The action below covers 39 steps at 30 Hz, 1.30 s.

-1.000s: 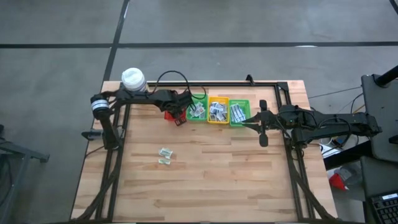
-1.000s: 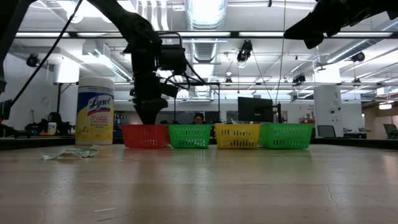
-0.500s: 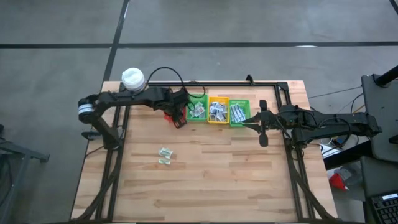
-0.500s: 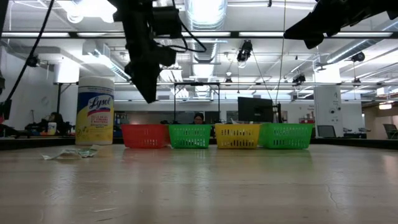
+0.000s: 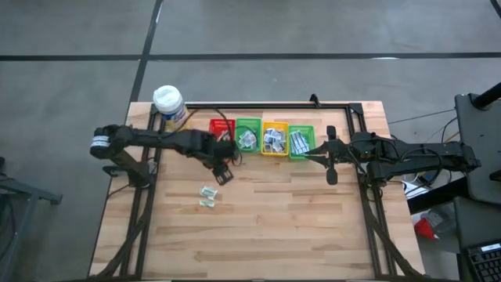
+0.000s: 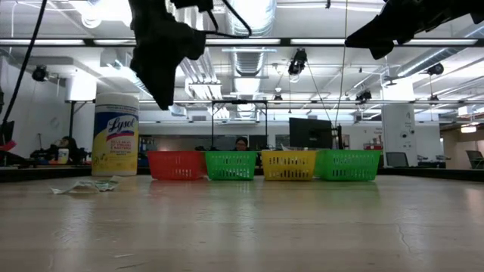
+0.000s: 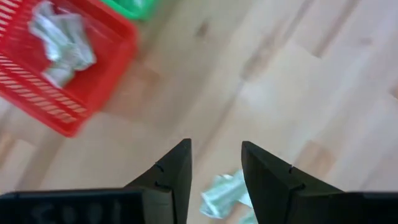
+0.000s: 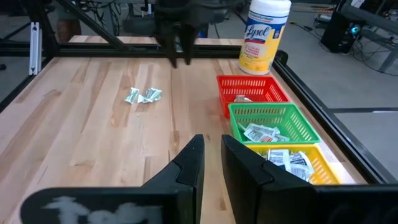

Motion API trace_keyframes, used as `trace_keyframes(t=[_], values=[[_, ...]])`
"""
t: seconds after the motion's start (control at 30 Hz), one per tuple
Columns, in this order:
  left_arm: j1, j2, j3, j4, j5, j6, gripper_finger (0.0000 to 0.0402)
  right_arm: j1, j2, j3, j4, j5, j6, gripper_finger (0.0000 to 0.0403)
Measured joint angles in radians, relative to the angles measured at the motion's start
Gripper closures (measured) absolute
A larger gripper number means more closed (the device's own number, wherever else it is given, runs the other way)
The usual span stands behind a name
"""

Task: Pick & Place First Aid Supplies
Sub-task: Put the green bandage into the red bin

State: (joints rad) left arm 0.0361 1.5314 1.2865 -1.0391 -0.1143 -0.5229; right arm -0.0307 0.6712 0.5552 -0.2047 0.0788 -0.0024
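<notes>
My left gripper hangs above the table, its fingers parted and holding nothing, between the red basket and two loose first aid packets lying on the wood. More packets fill the four baskets. My right gripper waits beside the green end basket, fingers narrowly apart, empty.

a yellow wipes bottle stands near four baskets.
</notes>
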Motion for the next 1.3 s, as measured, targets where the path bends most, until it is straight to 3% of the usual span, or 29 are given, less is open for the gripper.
trace_keyframes(t=[0.5, 0.83, 1.3], values=[[-0.300, 0.000, -0.004, 0.003, -0.003, -0.171, 0.0268, 0.000, 0.000, 0.000, 0.000, 0.000, 0.001, 0.0351], [-0.466, 0.001, -0.114, 0.051, -0.017, -0.257, 0.0268, 0.000, 0.000, 0.000, 0.000, 0.000, 0.001, 0.0351], [-0.514, 0.002, -0.345, 0.249, -0.023, -0.263, 0.0268, 0.000, 0.000, 0.000, 0.000, 0.000, 0.001, 0.0351]])
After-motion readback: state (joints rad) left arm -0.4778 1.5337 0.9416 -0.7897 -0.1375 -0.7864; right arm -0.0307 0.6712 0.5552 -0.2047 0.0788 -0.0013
